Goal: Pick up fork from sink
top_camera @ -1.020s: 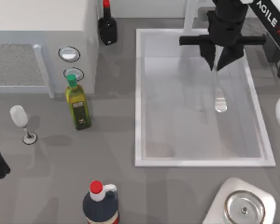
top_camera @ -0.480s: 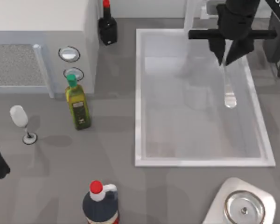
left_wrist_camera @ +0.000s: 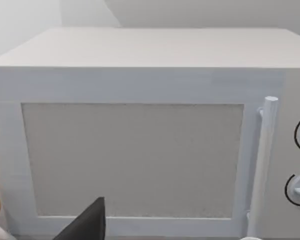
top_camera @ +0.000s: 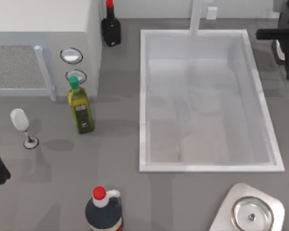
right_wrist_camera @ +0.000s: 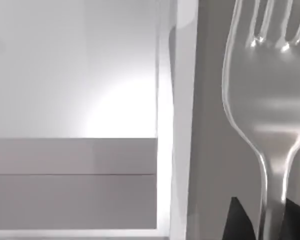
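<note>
Since 1 second ago my right claw (right_wrist_camera: pixel 262 220) has left its place above the sink's far end and gone to the right, past the rim; the fork that hung below it over the basin has gone with it. Now, in the right wrist view, 2 dark fingertips (right_wrist_camera: pixel 238 220) sit pinched on either side of the fork (right_wrist_camera: pixel 270 100), gripping its thin neck, so the claw is narrow and holding it. 4 tines point away from the wrist, their ends cut off by the frame, and the handle is hidden behind the fingers. The fork hangs over grey surface (right_wrist_camera: pixel 207 150) just outside the sink (right_wrist_camera: pixel 182 100), whose white rim runs beside it. From above, my right arm (top_camera: pixel 279 34) is a dark bar at the right edge, mostly cut off, and the fork itself cannot be made out there.

The sink (top_camera: pixel 143 96) is 1 large white basin with a faucet post (top_camera: pixel 196 17) at its far edge. In front of its near edge, toward the right end, stands 1 round steel pot (top_camera: pixel 251 216) on a pale board.

On the left of the surface (top_camera: pixel 120 159) I count 3 bottles: 1 dark with a red cap (top_camera: pixel 111 26), 1 olive-green (top_camera: pixel 80 108), 1 dark with a red and white top (top_camera: pixel 103 211), cut off at the near edge. 1 wine glass (top_camera: pixel 21 126) stands farther left, and 1 white microwave (top_camera: pixel 38 43) with 2 knobs fills the far left corner.

My left arm is parked at the left edge; the left wrist view faces the microwave door (left_wrist_camera: pixel 132 160), and I cannot tell how that claw stands.
</note>
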